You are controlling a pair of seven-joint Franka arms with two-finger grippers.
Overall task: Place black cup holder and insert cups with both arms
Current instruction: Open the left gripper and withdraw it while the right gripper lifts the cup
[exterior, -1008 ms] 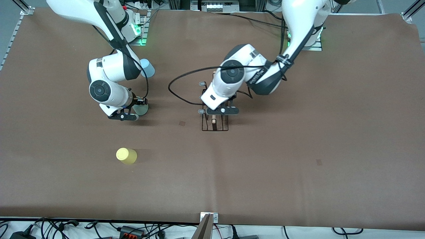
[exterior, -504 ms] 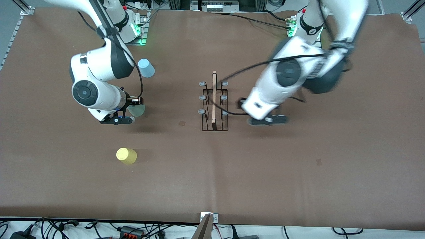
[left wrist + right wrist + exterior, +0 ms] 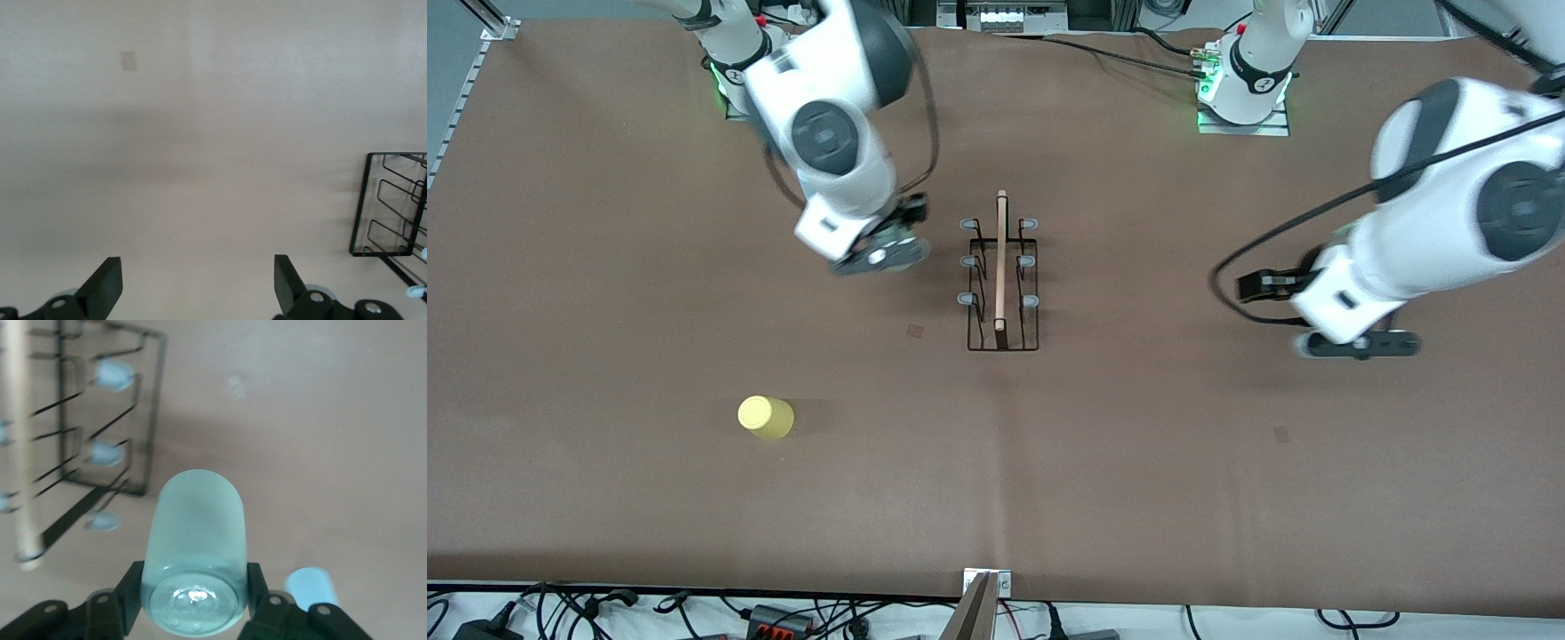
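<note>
Black cup holder (image 3: 1001, 271) stands upright near the middle of the counter (image 3: 1138, 462), wooden rod handle (image 3: 1000, 258) on top, pale pegs (image 3: 966, 300) sticking out both sides, none with a cup on it. My right tool (image 3: 882, 242) is up over the counter just beside the holder, toward the right arm's end, clenched on the pale grey-green cup (image 3: 195, 550); in the right wrist view the fingers (image 3: 259, 590) press both sides of it near the base. Light blue cup (image 3: 312, 588) shows past it in that wrist view, low on the counter; in the front view my right arm hides it. Yellow cup (image 3: 765, 417) sits alone, nearer the front camera's edge, toward the right arm's end. My left tool (image 3: 1352, 342) is released, fingers (image 3: 103, 287) spread wide with nothing between them, over bare counter well apart from the holder toward the left arm's end.
</note>
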